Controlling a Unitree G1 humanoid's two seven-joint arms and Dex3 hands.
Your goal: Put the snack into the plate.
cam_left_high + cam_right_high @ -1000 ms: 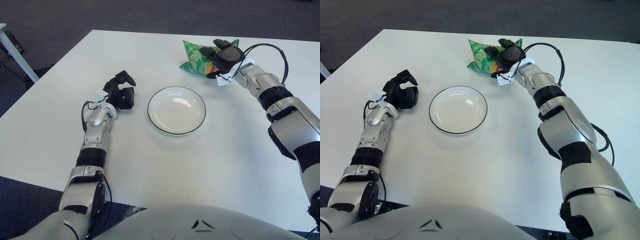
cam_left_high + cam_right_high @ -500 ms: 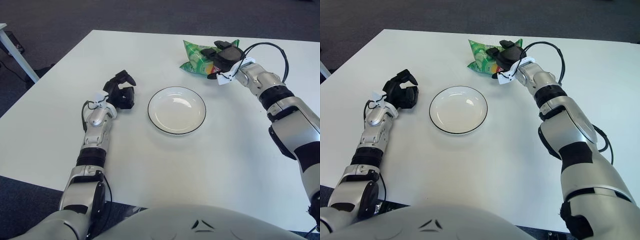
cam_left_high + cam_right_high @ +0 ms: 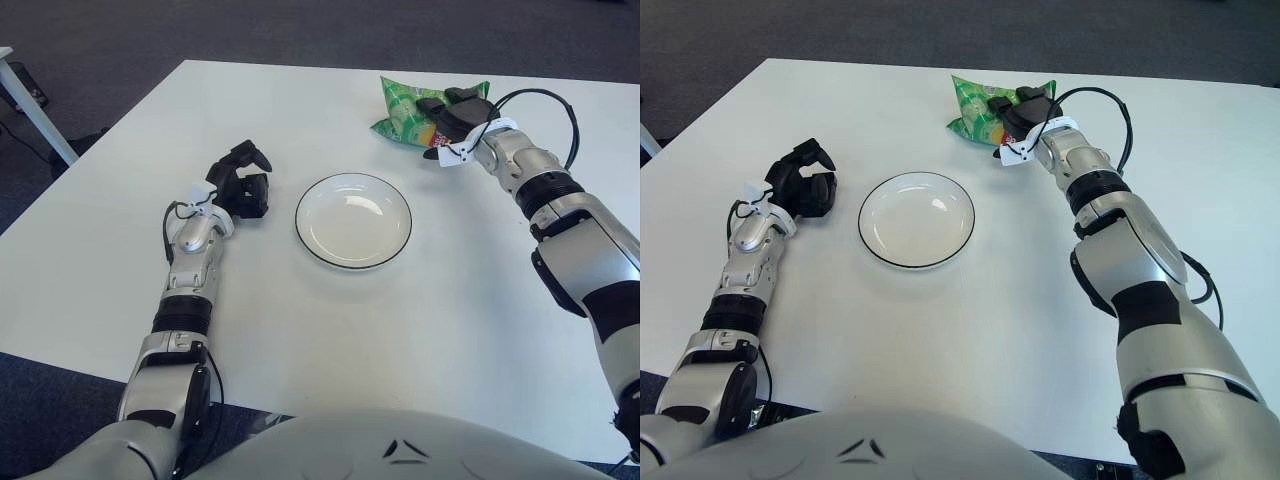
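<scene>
Item: snack (image 3: 408,107), a green packet, at the far right of your white counter (image 3: 120,240), beyond the plate (image 3: 353,220) and apart from it. Your right hand (image 3: 452,115) lies over the packet's right end with its dark fingers (image 3: 432,104) closed on it. Item: white plate with a dark rim, mid-counter, nothing in it. Your left hand (image 3: 241,186) shows just left of the plate, fingers curled and holding nothing.
</scene>
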